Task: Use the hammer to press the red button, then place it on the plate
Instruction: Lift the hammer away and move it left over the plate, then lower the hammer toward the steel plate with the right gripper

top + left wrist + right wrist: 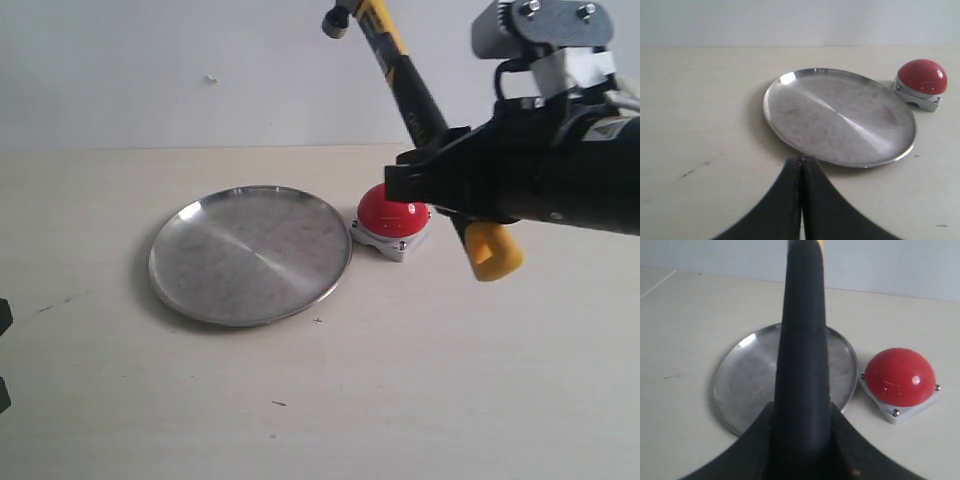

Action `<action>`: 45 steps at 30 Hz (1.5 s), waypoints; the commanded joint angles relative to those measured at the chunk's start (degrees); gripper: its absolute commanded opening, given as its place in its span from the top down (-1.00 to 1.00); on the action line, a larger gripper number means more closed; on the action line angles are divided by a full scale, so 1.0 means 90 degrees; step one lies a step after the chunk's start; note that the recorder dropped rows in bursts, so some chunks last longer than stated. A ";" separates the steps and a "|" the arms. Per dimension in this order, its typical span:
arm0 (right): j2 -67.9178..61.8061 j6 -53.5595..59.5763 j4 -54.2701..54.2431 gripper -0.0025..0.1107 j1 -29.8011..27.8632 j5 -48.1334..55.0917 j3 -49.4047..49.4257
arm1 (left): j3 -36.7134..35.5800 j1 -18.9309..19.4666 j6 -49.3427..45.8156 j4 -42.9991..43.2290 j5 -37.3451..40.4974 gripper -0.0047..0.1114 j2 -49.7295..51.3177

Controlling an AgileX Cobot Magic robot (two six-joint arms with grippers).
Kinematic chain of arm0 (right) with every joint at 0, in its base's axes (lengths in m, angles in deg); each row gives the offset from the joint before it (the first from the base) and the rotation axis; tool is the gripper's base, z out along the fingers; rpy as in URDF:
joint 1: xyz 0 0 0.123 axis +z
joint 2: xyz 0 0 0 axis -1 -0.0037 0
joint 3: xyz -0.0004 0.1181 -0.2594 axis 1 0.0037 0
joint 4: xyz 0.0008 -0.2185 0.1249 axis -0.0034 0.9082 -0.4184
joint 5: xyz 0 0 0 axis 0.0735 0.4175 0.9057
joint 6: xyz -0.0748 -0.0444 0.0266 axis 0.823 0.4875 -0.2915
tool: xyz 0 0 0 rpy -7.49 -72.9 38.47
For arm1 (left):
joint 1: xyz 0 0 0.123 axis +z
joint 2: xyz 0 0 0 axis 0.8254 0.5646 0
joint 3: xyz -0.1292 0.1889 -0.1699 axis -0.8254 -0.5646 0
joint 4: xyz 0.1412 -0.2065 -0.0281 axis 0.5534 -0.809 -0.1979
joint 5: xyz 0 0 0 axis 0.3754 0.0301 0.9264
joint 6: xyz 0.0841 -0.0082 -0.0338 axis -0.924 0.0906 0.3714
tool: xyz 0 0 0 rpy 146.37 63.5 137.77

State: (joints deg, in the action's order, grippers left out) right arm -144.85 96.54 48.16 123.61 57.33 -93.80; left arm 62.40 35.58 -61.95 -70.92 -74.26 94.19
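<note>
My right gripper [436,160] clamps the hammer [398,72] by its black handle, head raised toward the desk's far edge and yellow end low, in front of and off to the side of the red button [392,210] beside the plate [250,255], while my left gripper [801,162], pressed closed, waits near the left edge.

- Exterior view: raised, off the arms, angled down across the table [400,400] to the wall [150,70]; mid-range; the right arm [560,180] crowds the upper right.
- Left wrist view: low over the table, facing the wall past the left gripper [801,159]; plate [840,117] close ahead.
- Right wrist view: low and near, sighting along the hammer [802,365], which masks the centre of the picture.
- Shared: all three views cover the plate, the button [392,210], table surface and a strip of wall.
</note>
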 commanded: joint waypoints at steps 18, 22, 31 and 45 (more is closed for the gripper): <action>-0.3704 -0.0532 0.0065 0.96 0.0833 -0.0761 -0.2232 | -0.0021 0.0019 0.0020 -0.0050 -0.0025 0.92 -0.0055; -0.4075 -0.0532 0.0356 0.96 0.0833 -0.0294 -0.2641 | -0.0021 0.0019 0.0020 -0.0050 -0.0025 0.92 -0.0055; -0.4173 0.0162 0.0546 0.96 0.0833 0.0227 -0.2873 | -0.0021 0.0019 0.0020 -0.0050 -0.0025 0.92 -0.0055; -0.4173 0.0142 0.0280 0.96 0.0833 0.0270 -0.2873 | -0.0021 0.0019 0.0020 -0.0050 -0.0025 0.92 -0.0055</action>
State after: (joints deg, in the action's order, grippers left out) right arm -183.34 97.00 50.92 131.06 63.22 -118.47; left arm 62.40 35.58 -61.95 -70.92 -74.26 94.19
